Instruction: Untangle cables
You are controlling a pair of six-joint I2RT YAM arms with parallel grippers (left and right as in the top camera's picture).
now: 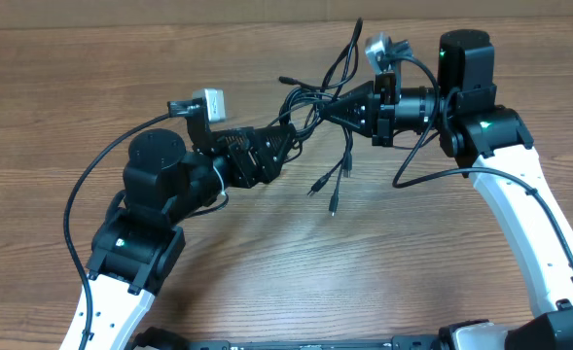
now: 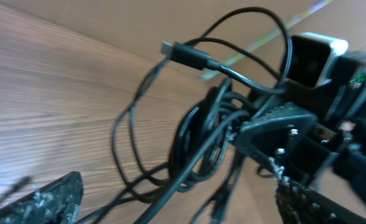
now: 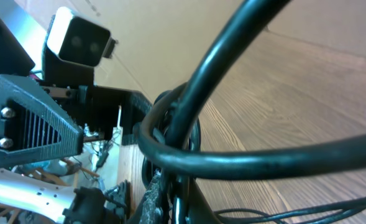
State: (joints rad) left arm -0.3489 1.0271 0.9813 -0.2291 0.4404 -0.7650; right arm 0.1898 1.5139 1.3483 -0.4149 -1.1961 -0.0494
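Risking a tighter knot here. Left gripper (image 1: pixel 280 146) sits low-left of the tangle with its jaws spread wide and nothing held. The left wrist view shows strands running between its fingers. The cables (image 1: pixel 310 102) hang bunched between the two arms over mid-table, loops crossing. A few plug ends (image 1: pixel 325 190) dangle below; cannot tell if they touch the wood. Just beyond, right gripper (image 1: pixel 349 110) is clamped tight on the bundle.

Likely failures, as a judgement:
- Left closes on several strands instead of one, so pulling apart cinches the loops rather than freeing them.
- A hard pull against the right's pinch yanks the bundle loose or strains a plug.
- A dangling end snags on a finger or on the arm's own thick cable (image 1: pixel 70 214).
- The two sets of fingers sit close together, so a bump is possible.

The wood-grain table (image 1: pixel 267 262) looks matte and flat. Past its far edge is a plain tan strip (image 1: pixel 169 12); cannot tell what it is. No more of the room shows.
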